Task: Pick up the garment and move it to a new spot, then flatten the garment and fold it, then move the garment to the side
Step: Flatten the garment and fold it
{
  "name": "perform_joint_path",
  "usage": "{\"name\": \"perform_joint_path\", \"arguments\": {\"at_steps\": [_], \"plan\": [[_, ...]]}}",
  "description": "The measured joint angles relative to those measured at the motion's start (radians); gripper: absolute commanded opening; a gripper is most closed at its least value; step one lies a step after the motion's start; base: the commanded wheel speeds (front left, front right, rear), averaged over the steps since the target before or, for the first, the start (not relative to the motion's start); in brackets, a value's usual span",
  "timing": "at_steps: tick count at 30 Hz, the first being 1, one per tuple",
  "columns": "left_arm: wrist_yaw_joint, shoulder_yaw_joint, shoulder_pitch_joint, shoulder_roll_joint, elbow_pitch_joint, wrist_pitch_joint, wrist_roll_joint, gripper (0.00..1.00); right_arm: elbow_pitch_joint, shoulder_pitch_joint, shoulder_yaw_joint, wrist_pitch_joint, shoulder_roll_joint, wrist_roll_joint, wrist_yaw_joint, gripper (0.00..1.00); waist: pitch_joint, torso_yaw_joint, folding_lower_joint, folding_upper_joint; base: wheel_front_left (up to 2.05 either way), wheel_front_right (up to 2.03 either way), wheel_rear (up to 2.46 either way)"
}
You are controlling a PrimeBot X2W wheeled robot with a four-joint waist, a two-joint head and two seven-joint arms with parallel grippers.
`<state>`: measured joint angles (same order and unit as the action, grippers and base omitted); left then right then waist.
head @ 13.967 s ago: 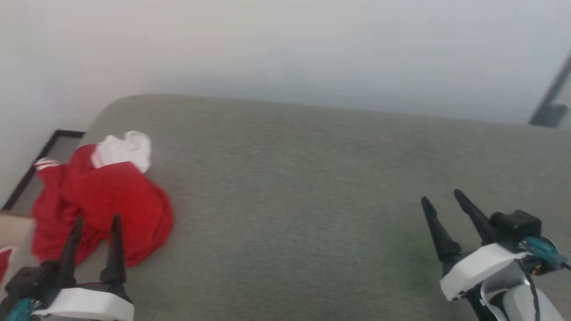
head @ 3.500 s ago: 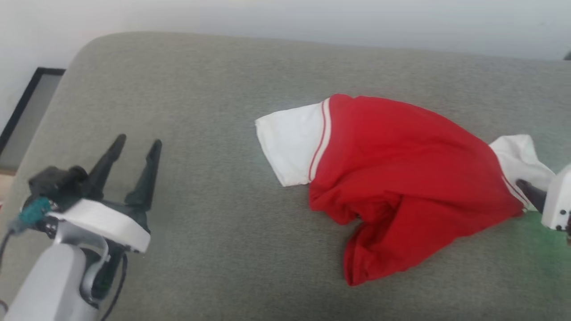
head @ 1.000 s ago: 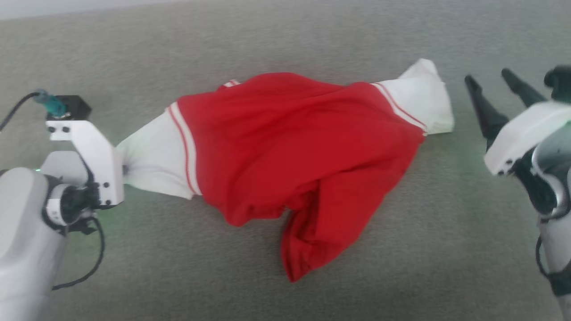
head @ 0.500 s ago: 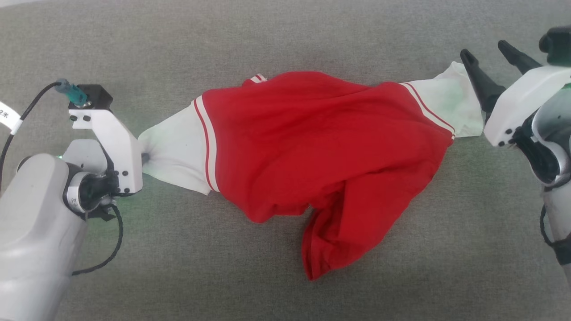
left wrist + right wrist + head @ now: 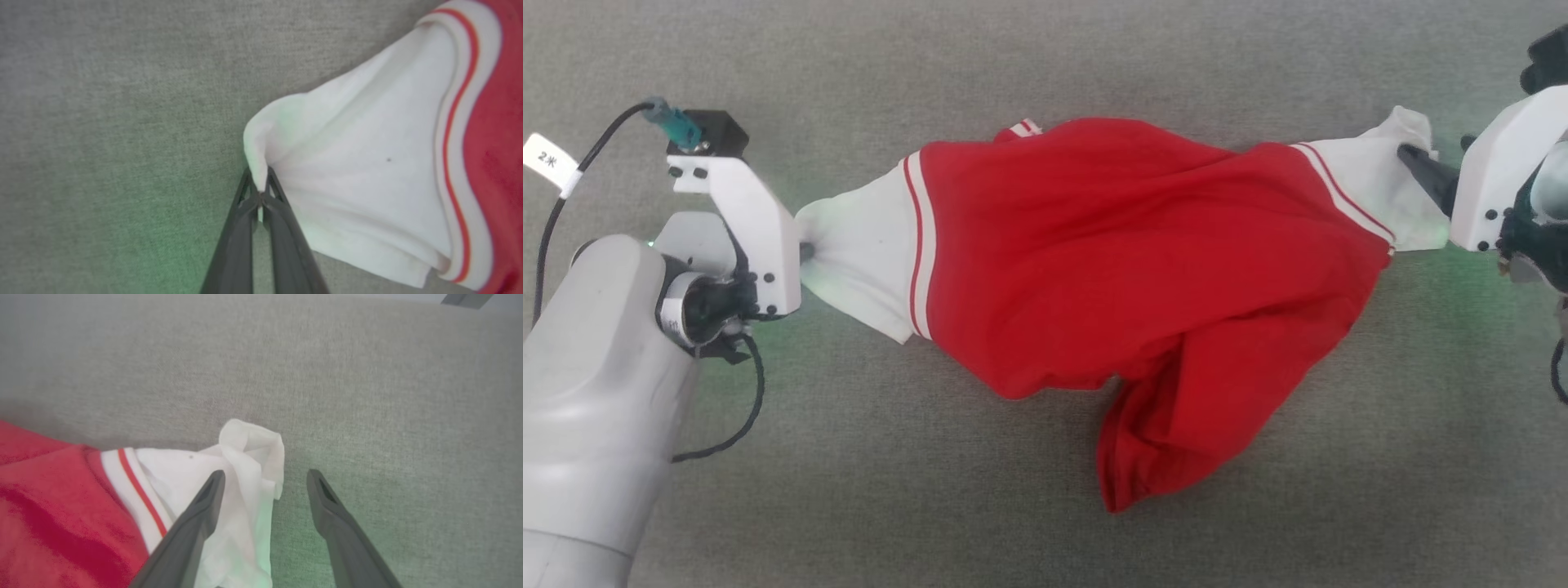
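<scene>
The garment [image 5: 1127,261], a bright-red shirt with white sleeves, lies stretched sideways on the grey cushion [image 5: 980,506], its lower body bunched toward the front. My left gripper [image 5: 805,253] is shut on the tip of the left white sleeve [image 5: 866,261]. In the left wrist view the fingertips [image 5: 260,192] pinch a fold of that sleeve [image 5: 359,175]. My right gripper [image 5: 1433,155] is open at the right white sleeve [image 5: 1380,171]. In the right wrist view one finger [image 5: 204,502] rests over the crumpled sleeve [image 5: 249,457], and the other stands on bare cushion beside it.
Grey woven upholstery [image 5: 367,375] spreads all around the shirt, with bare room in front and behind. A dark slanted bar [image 5: 466,299] shows past the cushion's far edge in the right wrist view. Green light glows on the cushion near both wrists.
The head camera has tilted further down. My right gripper has come in from the right, and its open fingers now stand at the right sleeve. The left gripper keeps its hold on the left sleeve.
</scene>
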<state>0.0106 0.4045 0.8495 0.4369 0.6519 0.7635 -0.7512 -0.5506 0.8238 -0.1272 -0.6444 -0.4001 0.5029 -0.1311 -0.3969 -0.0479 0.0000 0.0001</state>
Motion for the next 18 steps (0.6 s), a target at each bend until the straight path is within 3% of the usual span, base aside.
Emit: {"name": "perform_joint_path", "arguments": {"at_steps": [8, 10, 18], "plan": [[0.034, 0.011, 0.053, -0.035, 0.060, -0.037, 0.000, 0.00, -0.101, 0.066, -0.040, -0.165, -0.010, 0.025, 0.000, 1.00, -0.029, -0.032, 0.0000, 0.0000, 0.00, 0.00, 0.00], [0.042, 0.012, 0.063, -0.043, 0.077, -0.048, -0.002, 0.00, -0.110, 0.075, -0.057, -0.190, -0.015, 0.037, 0.001, 0.00, -0.033, -0.037, 0.0000, 0.0000, 0.00, 0.00, 0.00], [0.057, 0.016, 0.101, -0.062, 0.147, -0.069, -0.005, 0.00, -0.116, 0.094, -0.081, -0.191, -0.019, 0.071, 0.000, 0.00, -0.014, -0.040, 0.0000, -0.0001, 0.00, 0.00, 0.00]]}}
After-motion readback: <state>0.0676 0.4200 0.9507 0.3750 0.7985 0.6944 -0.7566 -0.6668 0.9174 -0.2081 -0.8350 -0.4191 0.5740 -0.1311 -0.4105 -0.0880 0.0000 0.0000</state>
